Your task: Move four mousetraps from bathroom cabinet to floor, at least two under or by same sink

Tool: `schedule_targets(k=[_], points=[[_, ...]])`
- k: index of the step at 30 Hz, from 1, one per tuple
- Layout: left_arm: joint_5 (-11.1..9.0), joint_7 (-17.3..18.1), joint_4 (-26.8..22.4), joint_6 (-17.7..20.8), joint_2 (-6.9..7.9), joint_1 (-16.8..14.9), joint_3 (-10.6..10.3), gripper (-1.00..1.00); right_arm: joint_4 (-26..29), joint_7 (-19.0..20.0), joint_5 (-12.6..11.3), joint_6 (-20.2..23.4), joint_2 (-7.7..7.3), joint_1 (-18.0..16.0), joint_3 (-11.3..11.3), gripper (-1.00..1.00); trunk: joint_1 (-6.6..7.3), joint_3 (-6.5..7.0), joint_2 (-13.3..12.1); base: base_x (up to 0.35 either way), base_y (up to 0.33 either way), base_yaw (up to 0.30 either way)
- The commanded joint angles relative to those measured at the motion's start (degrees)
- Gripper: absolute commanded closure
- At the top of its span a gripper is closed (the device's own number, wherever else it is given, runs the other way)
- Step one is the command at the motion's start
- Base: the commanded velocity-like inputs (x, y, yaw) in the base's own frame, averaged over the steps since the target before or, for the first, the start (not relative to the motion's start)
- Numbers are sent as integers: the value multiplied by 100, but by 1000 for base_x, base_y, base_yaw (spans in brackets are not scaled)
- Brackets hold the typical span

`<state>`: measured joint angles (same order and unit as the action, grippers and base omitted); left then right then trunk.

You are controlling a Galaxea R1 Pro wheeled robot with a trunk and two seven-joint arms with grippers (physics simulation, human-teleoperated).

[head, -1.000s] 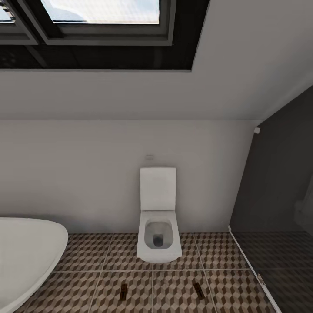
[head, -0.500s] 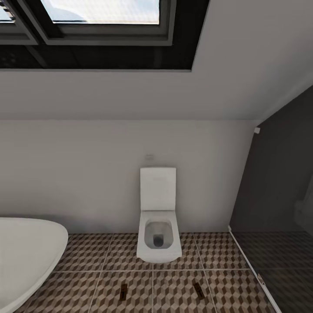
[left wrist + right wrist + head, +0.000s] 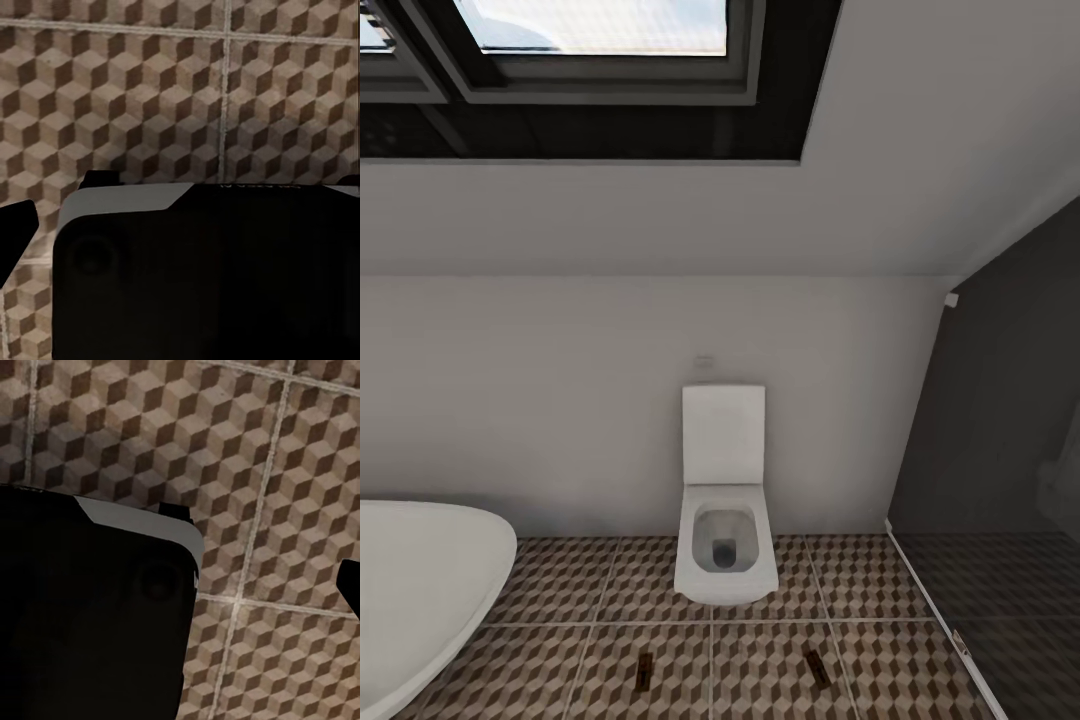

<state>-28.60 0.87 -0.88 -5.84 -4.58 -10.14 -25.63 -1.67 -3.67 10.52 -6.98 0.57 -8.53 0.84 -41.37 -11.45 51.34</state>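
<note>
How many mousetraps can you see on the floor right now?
2. One mousetrap lies on the tiled floor in front of the toilet, toward the bathtub; the other mousetrap lies toward the shower glass. More may sit out of frame.

Left gripper [image 3: 202, 277] housing was matte black, rounded, edged with a pale grey band, right gripper [image 3: 90, 615] housing alike

1. The toilet [image 3: 726, 500] stands against the back wall [image 3: 560, 400], at 12 o'clock.
2. The bathtub [image 3: 420, 580] lies at 9 o'clock, well apart from the toilet.
3. The shower base [image 3: 1010, 620] sits at 3 o'clock.
4. Two mousetraps [image 3: 645, 671] [image 3: 817, 667] lie on the bathroom floor [image 3: 760, 670], at the toilet's 7 and 5 o'clock.
5. A window [image 3: 590, 40] sits overhead.
</note>
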Motion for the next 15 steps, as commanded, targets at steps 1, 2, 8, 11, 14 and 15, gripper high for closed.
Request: schedule_targets(k=[1,2,8,11,14,15], points=[[-59,9,9,-26,-10,-5,-48,-100,-18,-35,43,-26,13,-8,5,-100,-1,-8,6,0,0,0],[-60,9,11,-29,-17,-5,-48,-100,-18,-35,42,-25,22,-8,3,-100,-1,-8,6,0,0,0],[-72,5,25,-34,-31,-5,-47,-100,-18,-32,45,16,22,-8,3,-100,-1,-8,6,0,0,0],[-69,4,27,-33,-26,-5,-52,-100,-16,-32,46,17,18,-8,4,-100,-1,-8,6,0,0,0],[-68,2,23,-32,-20,-5,-63,-100,-13,-32,65,3,16,-8,7,-100,-1,-8,6,0,0,0],[-70,2,22,-32,-16,-5,-65,-100,-8,-33,72,0,15,-8,6,-100,-1,-8,6,0,0,0]])
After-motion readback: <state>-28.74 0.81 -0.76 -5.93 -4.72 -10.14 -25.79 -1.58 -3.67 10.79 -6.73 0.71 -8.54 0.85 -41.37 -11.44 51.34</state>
